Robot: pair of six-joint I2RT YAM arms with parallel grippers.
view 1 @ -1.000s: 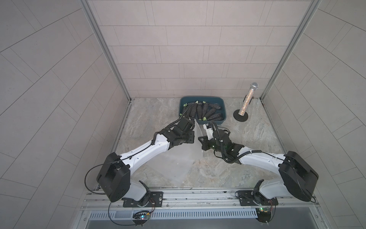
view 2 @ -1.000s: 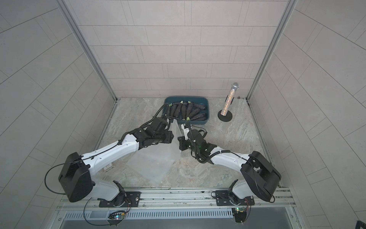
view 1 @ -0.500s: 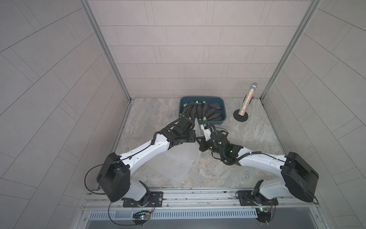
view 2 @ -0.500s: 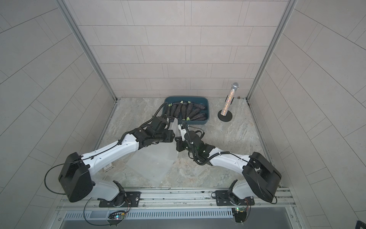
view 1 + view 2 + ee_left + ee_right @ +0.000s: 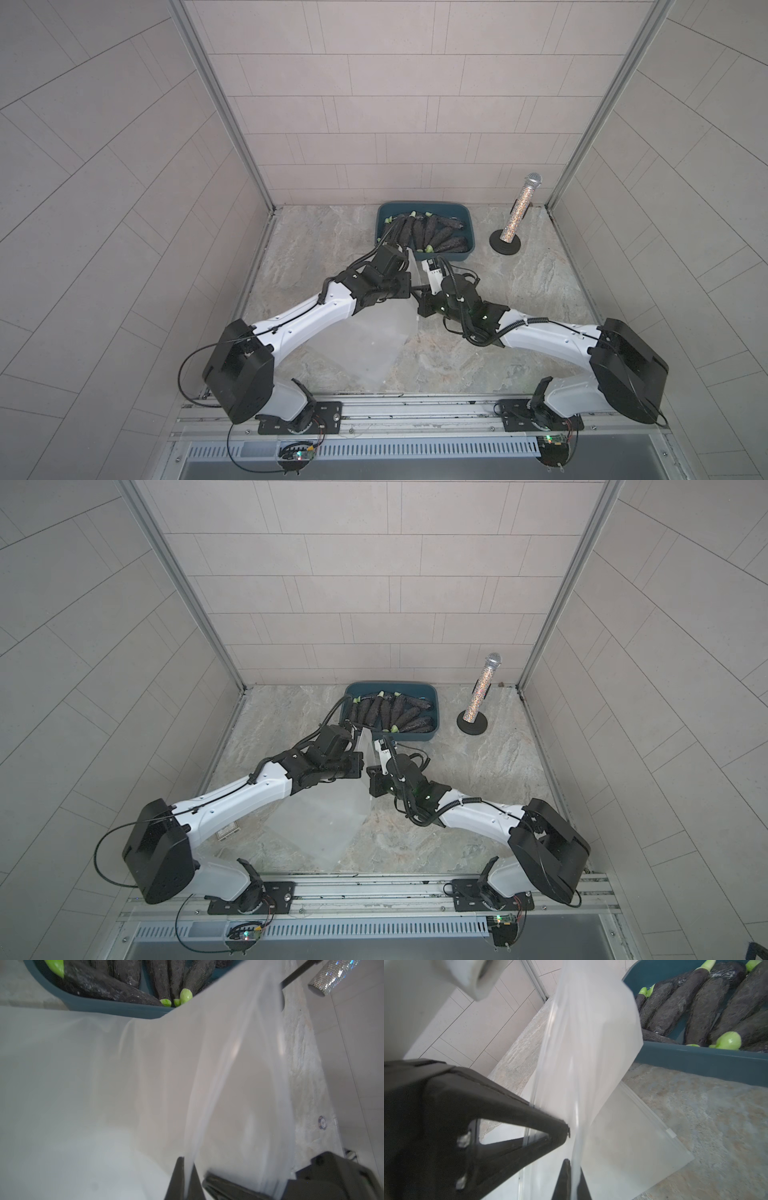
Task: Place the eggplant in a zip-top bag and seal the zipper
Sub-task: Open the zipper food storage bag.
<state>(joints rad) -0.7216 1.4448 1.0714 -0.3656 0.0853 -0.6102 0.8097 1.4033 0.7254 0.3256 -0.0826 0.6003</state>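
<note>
I am pinching the zip-top bag [image 5: 374, 340] with both end effectors near the middle of the tabletop [image 5: 519, 299]. My left end effector [image 5: 187, 1182] is closing tight on a thin fold of the bag's film, its two dark fingertips pressing together with only the plastic between them. My right end effector [image 5: 574, 1182] is doing the same, clamped on the film with no gap that I can make out. In both top views the two are meeting almost tip to tip, the left end effector [image 5: 360, 766] reaching in from the left and the right end effector [image 5: 419, 291] from the right, just on the near side of the bin [image 5: 424, 204]. Between them the far edge of the bag is standing up off the tabletop as a translucent sheet [image 5: 587, 1053], while the rest of it is lying flat and spreading toward the near edge [image 5: 324, 820]. In the right wrist view a lower layer is resting on the tabletop with a small white slider [image 5: 670, 1132] on its zipper track. The eggplants [image 5: 432, 235] are lying side by side in the blue bin at the far side, dark with green stems [image 5: 186, 996], just beyond the raised film. A glittery microphone [image 5: 480, 696] is standing upright on its round base to the right of the bin, well apart from me.
</note>
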